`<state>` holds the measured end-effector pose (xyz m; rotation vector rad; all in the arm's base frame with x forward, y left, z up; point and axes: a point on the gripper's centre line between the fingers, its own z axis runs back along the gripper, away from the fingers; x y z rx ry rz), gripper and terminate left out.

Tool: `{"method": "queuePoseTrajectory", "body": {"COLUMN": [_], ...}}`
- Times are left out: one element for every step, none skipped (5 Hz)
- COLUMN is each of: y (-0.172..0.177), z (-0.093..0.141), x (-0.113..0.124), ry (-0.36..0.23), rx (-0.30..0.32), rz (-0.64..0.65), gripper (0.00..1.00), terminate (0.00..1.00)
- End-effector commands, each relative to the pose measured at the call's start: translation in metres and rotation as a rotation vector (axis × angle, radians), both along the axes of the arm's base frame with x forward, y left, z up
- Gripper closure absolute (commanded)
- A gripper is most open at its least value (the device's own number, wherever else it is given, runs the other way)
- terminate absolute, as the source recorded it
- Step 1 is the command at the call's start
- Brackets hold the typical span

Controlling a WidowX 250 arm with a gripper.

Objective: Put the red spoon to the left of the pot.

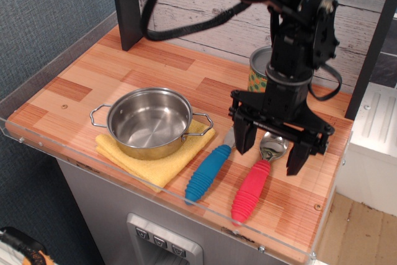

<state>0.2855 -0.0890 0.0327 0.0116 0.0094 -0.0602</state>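
- you have a wooden tabletop [80, 82] of mixed light and reddish planks, edged at the front and left by a clear acrylic lip [56, 153].
- a folded yellow cloth [155, 162] lies near the front edge, one corner pointing toward you.
- just right of the cloth you see a fork with a ribbed blue handle [208, 172], handle toward the front, tines mostly hidden.
- at the back right stands a printed tin can [259, 69], only partly visible to you.
- behind everything runs a whitewashed plank wall [192, 1], with a dark post [126, 4] at the back left.
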Motion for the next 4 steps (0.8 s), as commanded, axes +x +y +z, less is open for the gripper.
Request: {"method": "queuePoseTrajectory", "body": {"y": [-0.004,-0.006,-0.007,-0.010], "z": [0.000,-0.004,-0.015,-0.018], "x": [0.006,0.005,0.003,0.004], "ry": [-0.003,-0.004,0.018,0.013], "rx": [-0.007,0.003,0.004,0.005], "rz": [-0.024,-0.029,-0.024,-0.031], "gripper": [0.00,0.00,0.00,0.00], "terminate": [0.00,0.00,0.00,0.00]}}
